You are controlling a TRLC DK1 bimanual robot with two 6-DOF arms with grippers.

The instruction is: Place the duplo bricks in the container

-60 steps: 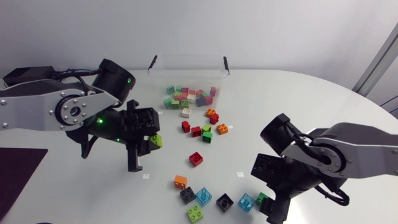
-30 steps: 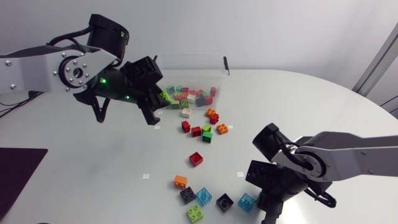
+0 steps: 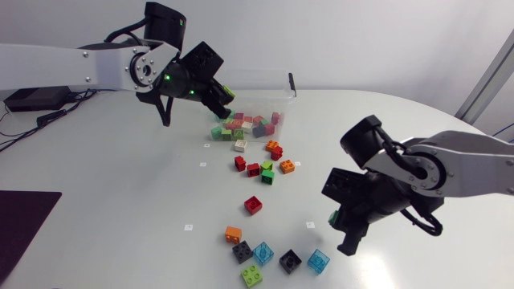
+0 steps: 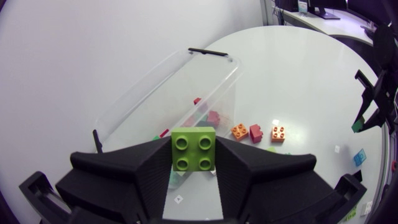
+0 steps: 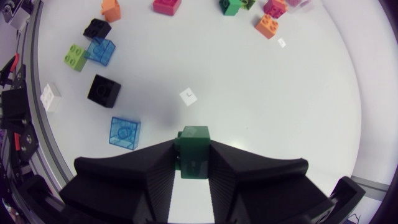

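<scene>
Well, left gripper clamped a lime brick, container just ahead; right gripper pinched a green brick, plainest from its wrist.

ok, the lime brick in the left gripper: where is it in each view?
Head view: lime brick in the left gripper, by the container.
Left wrist view: lime brick between its own fingers, container ahead.
Right wrist view: not in it; right gripper holds a dark green brick.
Landmark: orange brick beside a white tag.
</scene>
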